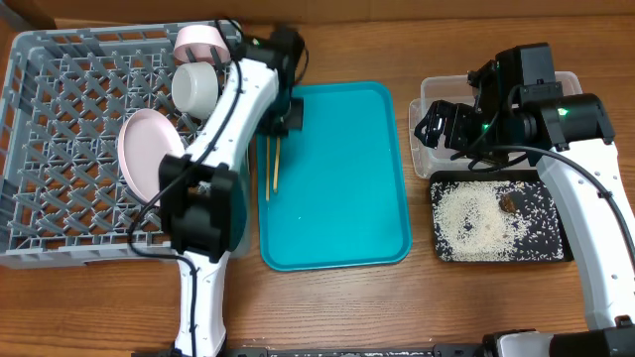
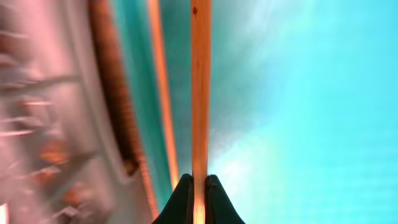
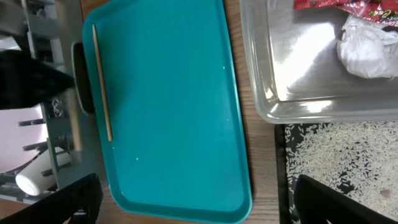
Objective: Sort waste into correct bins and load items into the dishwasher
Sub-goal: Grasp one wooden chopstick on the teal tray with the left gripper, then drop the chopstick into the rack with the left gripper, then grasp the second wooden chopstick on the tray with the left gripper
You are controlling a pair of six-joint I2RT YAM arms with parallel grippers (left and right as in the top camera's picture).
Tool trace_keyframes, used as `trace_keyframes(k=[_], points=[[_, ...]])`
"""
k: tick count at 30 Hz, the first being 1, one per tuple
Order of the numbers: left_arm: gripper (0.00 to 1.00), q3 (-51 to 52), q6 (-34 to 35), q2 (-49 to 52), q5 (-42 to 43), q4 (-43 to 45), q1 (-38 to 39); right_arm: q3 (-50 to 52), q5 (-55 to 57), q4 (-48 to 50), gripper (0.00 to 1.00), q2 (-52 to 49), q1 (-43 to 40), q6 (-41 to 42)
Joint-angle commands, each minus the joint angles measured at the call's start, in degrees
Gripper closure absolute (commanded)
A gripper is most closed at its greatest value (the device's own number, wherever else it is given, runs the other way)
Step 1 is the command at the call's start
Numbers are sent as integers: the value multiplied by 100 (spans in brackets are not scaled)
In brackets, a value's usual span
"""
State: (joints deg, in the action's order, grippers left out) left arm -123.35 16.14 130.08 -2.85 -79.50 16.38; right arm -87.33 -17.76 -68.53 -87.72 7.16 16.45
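Waste is sitting sorted: crinkled red wrapper [image 3: 329, 5] and crumpled white tissue [image 3: 367, 50] in the clear plastic tub [image 3: 261, 93], whitish rice [image 1: 466, 223] on the flat black tray [image 1: 553, 245]. Pink round plate [image 1: 139, 154], white cup [image 1: 195, 87] and pink bowl [image 1: 198, 40] are standing in the grey lattice rack [image 1: 60, 149]. Left fingers [image 2: 180, 202] are pinching one thin wooden chopstick [image 2: 200, 74] at the teal tray [image 1: 347, 198]; right fingers [image 3: 339, 202] are gaping empty. Any second bowl is hiding from view.

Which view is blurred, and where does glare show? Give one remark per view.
Left wrist: smeared and out of focus, especially on the left; only the chopstick in the left gripper reads clearly. Right wrist: sharp, with bright glare inside the clear tub. Overhead: sharp and evenly lit.
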Motion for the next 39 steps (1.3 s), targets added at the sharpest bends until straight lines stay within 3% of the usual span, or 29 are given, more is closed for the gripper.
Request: trace_keyframes(k=[1, 7, 17, 20, 21, 22, 30, 34, 39], points=[[96, -446, 210, -863, -393, -214, -245, -114, 17, 28, 0, 11, -11, 0], [96, -319, 164, -1134, -651, -380, -925, -114, 17, 28, 0, 11, -11, 0], [95, 1198, -592, -1130, -632, 708, -1115, -114, 17, 28, 0, 11, -11, 0], [41, 1215, -588, -1130, -483, 761, -1075, -114, 17, 28, 0, 11, -11, 0], [31, 1200, -590, -1137, -295, 748, -1060, -114, 17, 28, 0, 11, -11, 0], [30, 1128, -590, -1139, -96, 667, -1062, -114, 17, 28, 0, 11, -11, 0], [35, -326, -232, -1141, 671, -470, -730, -114, 17, 28, 0, 11, -11, 0], [35, 105, 608, -1130, -68, -214, -332, -114, 17, 28, 0, 11, -11, 0], [37, 1250, 1502, -1130, -369, 688, -17, -114, 17, 31, 0, 11, -11, 0]])
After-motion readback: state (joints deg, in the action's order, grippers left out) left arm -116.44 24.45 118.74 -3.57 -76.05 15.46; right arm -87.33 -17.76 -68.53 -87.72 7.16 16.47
